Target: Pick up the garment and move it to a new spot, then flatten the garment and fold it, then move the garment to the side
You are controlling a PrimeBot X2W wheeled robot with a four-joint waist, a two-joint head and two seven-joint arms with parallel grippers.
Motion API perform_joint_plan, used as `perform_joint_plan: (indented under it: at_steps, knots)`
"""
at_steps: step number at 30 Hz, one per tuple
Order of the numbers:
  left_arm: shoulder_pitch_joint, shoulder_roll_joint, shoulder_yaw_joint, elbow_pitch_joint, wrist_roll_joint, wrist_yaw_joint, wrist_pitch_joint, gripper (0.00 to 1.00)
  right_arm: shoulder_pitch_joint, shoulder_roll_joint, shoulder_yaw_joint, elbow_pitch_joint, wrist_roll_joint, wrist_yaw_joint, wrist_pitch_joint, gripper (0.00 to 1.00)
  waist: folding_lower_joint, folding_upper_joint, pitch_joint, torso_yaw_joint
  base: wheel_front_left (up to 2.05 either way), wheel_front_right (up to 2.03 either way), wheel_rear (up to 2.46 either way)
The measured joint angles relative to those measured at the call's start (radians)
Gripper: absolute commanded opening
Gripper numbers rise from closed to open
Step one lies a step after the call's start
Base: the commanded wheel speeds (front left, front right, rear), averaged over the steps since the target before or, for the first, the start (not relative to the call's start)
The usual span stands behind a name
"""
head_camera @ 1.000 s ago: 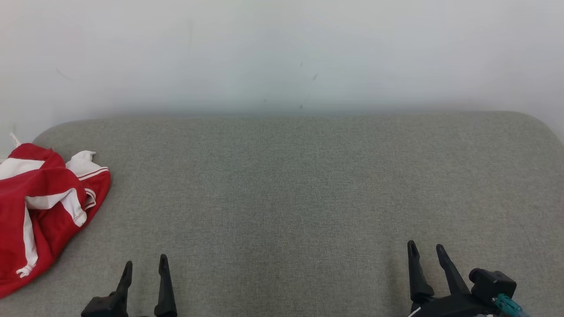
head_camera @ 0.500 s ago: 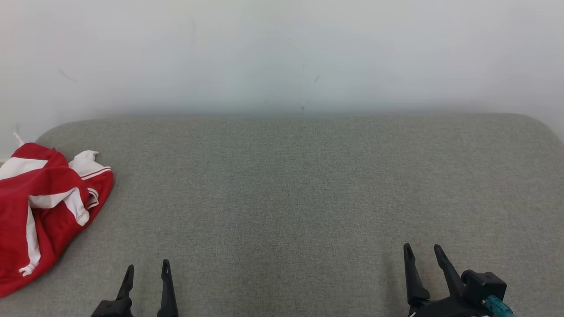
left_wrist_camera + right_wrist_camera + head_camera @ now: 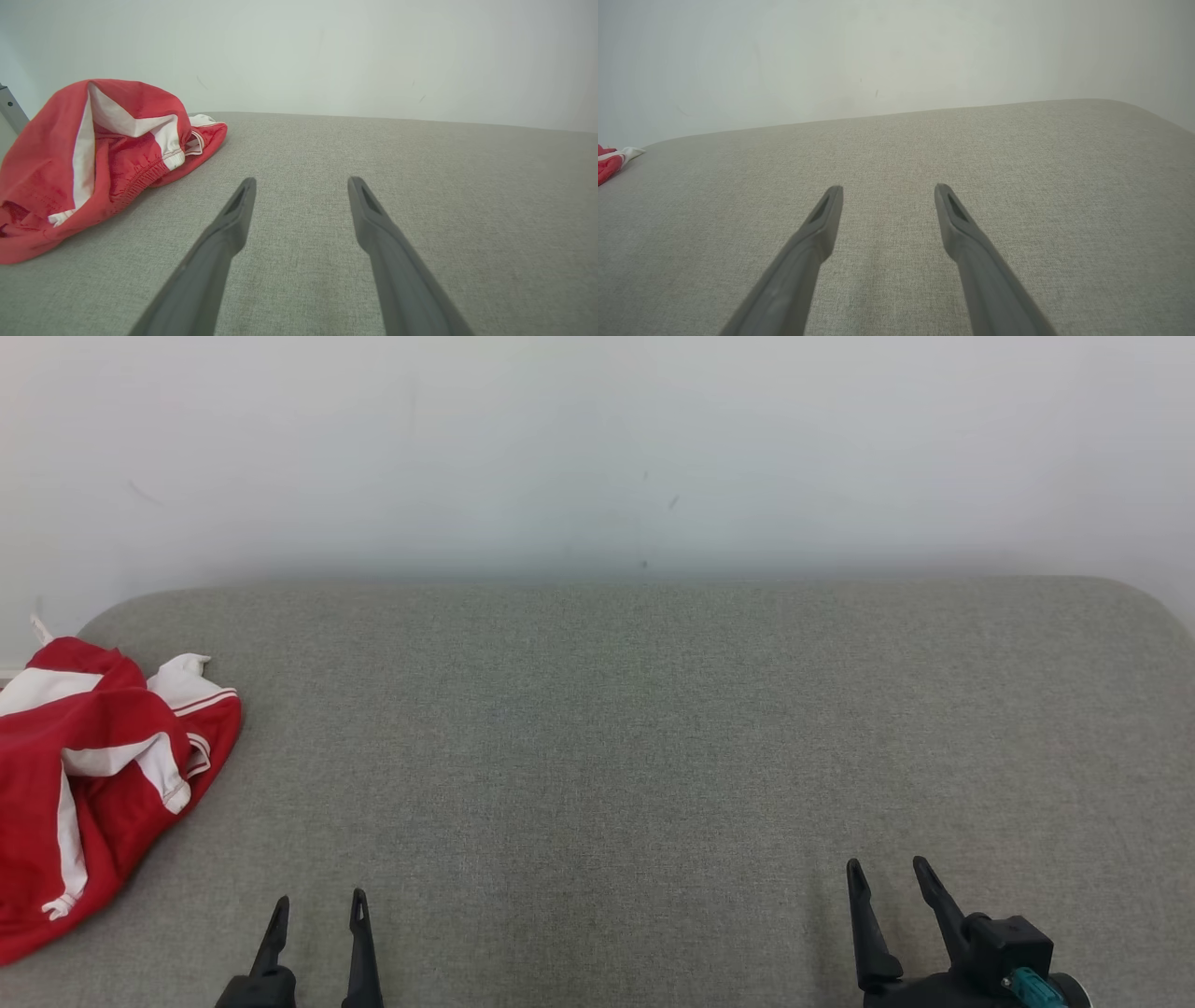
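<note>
– Starting nearest: left gripper (image 3: pixel 319 898) and right gripper (image 3: pixel 886 863) are both spread, holding nothing, low over the grey cushion (image 3: pixel 635 728).
– The garment (image 3: pixel 93 784)?
– Crumpled red-and-white at the cushion's left edge, well apart from both. A shallow pinch could catch one layer, or push it off.
– Left wrist view shows the heap's height and elastic hem; head view places it against both grippers.

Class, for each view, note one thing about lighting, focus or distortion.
Head view: soft even light, no glare, a dim band where wall meets grey surface. Left wrist view: the left hand looms large near the lens; the garment casts only a faint shadow. Right wrist view: the surface's far edge runs tilted.
</note>
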Motion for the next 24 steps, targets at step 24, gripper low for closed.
perform_joint_plan:
  at_steps: [24]
  knots:
    - [-0.013,-0.009,0.006,0.032,0.031,-0.003,-0.012,1.0,0.002,0.0,-0.016,0.01,-0.047,0.0,-0.014,1.0,0.0,0.0,0.001,0.042,0.0,0.0,0.0]
